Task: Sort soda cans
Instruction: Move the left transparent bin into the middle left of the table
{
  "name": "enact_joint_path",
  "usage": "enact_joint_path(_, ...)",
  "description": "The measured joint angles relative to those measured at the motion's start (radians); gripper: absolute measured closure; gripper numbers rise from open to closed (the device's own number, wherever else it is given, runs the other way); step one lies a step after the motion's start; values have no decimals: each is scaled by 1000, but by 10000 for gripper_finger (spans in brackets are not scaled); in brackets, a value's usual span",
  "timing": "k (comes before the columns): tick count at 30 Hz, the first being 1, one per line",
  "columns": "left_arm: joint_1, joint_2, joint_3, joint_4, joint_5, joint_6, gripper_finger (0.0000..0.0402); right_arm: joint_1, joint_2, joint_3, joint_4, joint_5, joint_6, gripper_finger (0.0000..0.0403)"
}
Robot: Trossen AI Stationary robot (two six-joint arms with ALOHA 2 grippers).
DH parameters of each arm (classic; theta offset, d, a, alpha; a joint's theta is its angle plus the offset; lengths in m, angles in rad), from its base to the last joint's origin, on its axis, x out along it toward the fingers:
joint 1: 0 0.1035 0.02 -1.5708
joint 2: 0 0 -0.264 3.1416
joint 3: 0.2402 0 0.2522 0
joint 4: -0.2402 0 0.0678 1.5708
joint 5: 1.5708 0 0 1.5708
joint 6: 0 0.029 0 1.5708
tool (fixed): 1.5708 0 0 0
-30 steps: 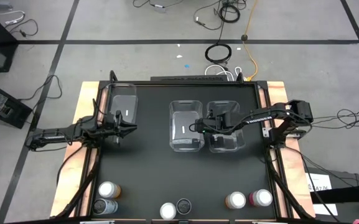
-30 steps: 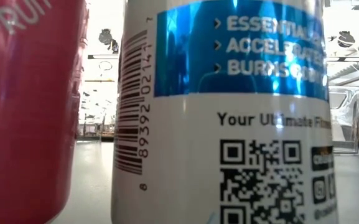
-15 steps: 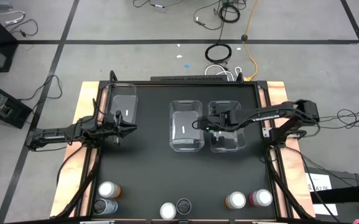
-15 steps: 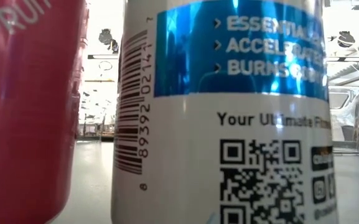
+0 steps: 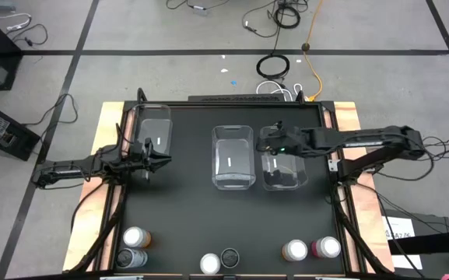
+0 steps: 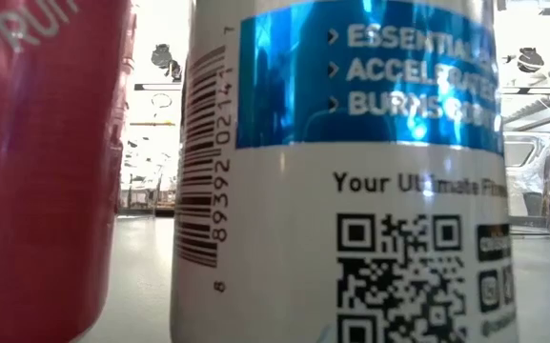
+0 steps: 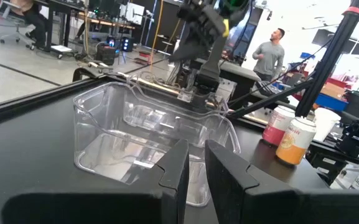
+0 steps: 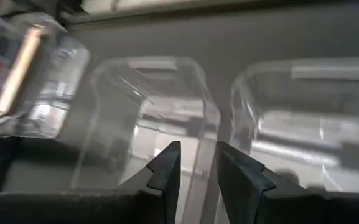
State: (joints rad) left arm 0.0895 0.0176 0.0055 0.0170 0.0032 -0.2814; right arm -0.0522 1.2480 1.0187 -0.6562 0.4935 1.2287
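Observation:
Six soda cans stand upright along the table's near edge in the high view: an orange one (image 5: 136, 236), a dark grey one (image 5: 131, 257), a white-topped one (image 5: 210, 264), a dark one (image 5: 229, 256), an orange one (image 5: 294, 250) and a pink one (image 5: 326, 247). The low view is filled by a pink can (image 6: 36, 162) and a white-and-blue can (image 6: 341, 171). My right gripper (image 5: 264, 144) hovers over the far left corner of the right clear bin (image 5: 284, 162), fingers a little apart (image 8: 196, 165), holding nothing. My left gripper (image 5: 158, 154) waits near the left bin (image 5: 154, 128), narrowly open (image 7: 196, 174).
Three clear plastic bins sit on the black table: left, middle (image 5: 233, 157) and right. The left wrist view shows my right arm (image 7: 198, 62) above the bins and a person (image 7: 269, 56) in the room beyond. Bare table lies between the bins and the cans.
My right gripper has drawn back from above the gap between the middle and right bins, toward the table's right and far edge, and its arm has straightened out to the right. The cans, the bins and my left arm have kept still.

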Motion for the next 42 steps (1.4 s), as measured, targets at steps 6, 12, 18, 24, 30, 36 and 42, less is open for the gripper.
enact_joint_path(6,0,0,0,0,0,0,338,-21,-101,0,62,5,-271,309)
enact_joint_path(12,0,0,0,0,0,0,338,-9,-127,0,171,-53,-617,309)
enact_joint_path(18,0,0,0,0,0,0,338,8,-126,0,136,-318,-868,309)
enact_joint_path(24,0,0,0,0,0,0,338,31,-126,1,101,-459,-875,309)
enact_joint_path(30,0,0,0,0,0,0,338,51,-126,1,18,-473,-778,309)
enact_joint_path(36,0,0,0,32,0,0,338,64,-126,1,-30,-473,-612,309)
enact_joint_path(42,0,0,0,33,0,-2,338,68,-126,1,-34,-473,-585,309)
